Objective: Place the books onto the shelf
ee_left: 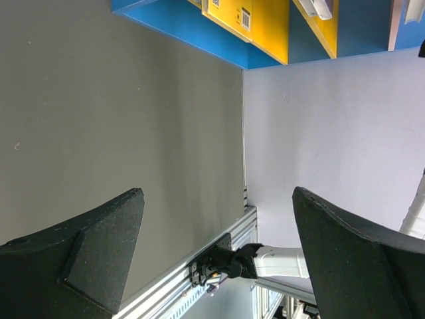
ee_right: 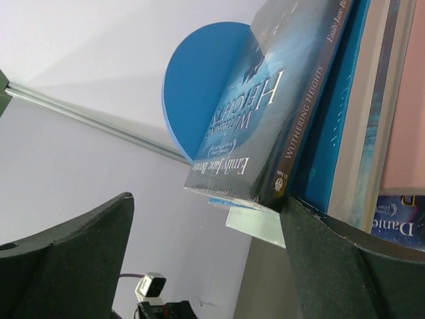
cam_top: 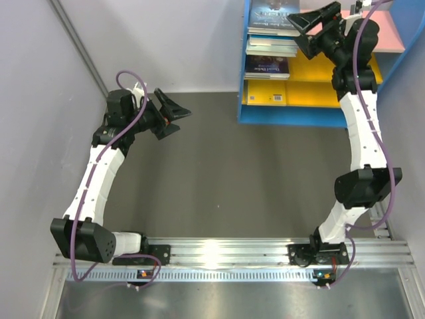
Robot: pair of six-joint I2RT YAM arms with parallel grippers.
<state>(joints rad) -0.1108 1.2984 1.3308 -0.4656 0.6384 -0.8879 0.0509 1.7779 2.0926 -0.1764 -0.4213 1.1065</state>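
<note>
The shelf stands at the far right, with blue sides, a pink top board and yellow boards. Books lie stacked in its left bay: a dark one on top, pale ones, a navy one and a yellow one. My right gripper is open at the top stack. In the right wrist view the dark "Wuthering Heights" book rests on a teal-blue book, its corner beside my right finger; the jaws hold nothing. My left gripper hangs open over the dark table.
The dark table runs to a grey wall on the left. In the left wrist view the open left gripper looks across the table to the shelf's blue base and the yellow book. The aluminium rail carries both arm bases.
</note>
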